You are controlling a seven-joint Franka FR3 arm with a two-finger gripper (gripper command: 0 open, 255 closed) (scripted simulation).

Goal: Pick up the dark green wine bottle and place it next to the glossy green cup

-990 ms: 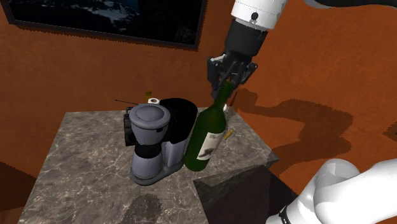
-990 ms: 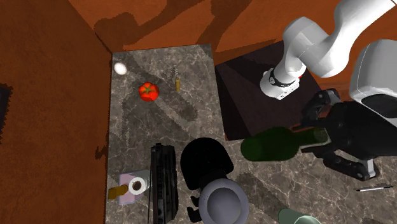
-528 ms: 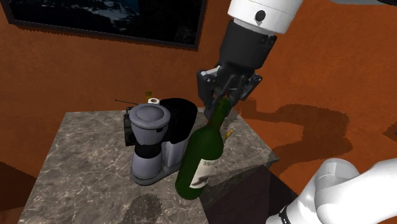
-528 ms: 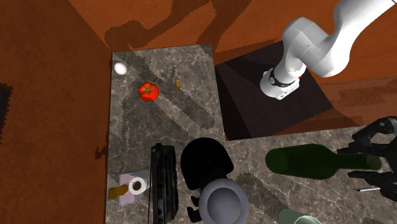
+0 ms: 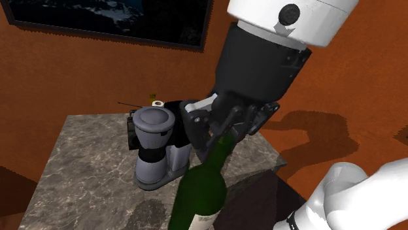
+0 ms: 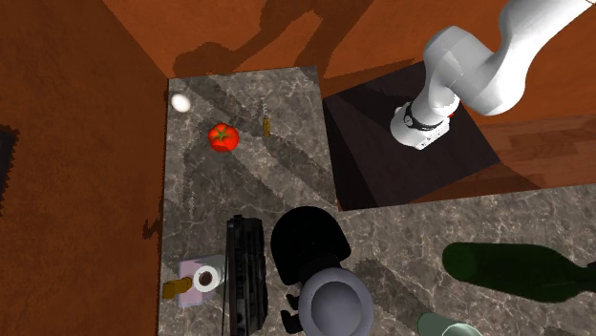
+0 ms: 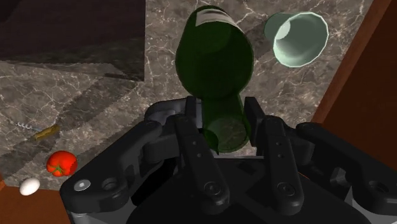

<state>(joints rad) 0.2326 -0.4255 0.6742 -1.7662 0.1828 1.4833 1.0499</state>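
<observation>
My gripper (image 7: 221, 108) is clamped on the neck of the bottle (image 5: 199, 196), which hangs over the counter (image 6: 248, 181); in 1 s I've swung it from beside the coffee maker (image 5: 155, 150) to the shoulder view's near side, close to the cup (image 7: 296, 38), so I judge only set-down remains.

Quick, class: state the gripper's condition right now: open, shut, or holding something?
Gripper: shut on the dark green wine bottle, clasped at its neck.

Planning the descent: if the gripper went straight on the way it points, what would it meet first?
The gripper is shut on the dark green wine bottle, which leads; beyond its base probably comes the marble countertop, beside the pale green cup. Height above it is unclear.
</observation>
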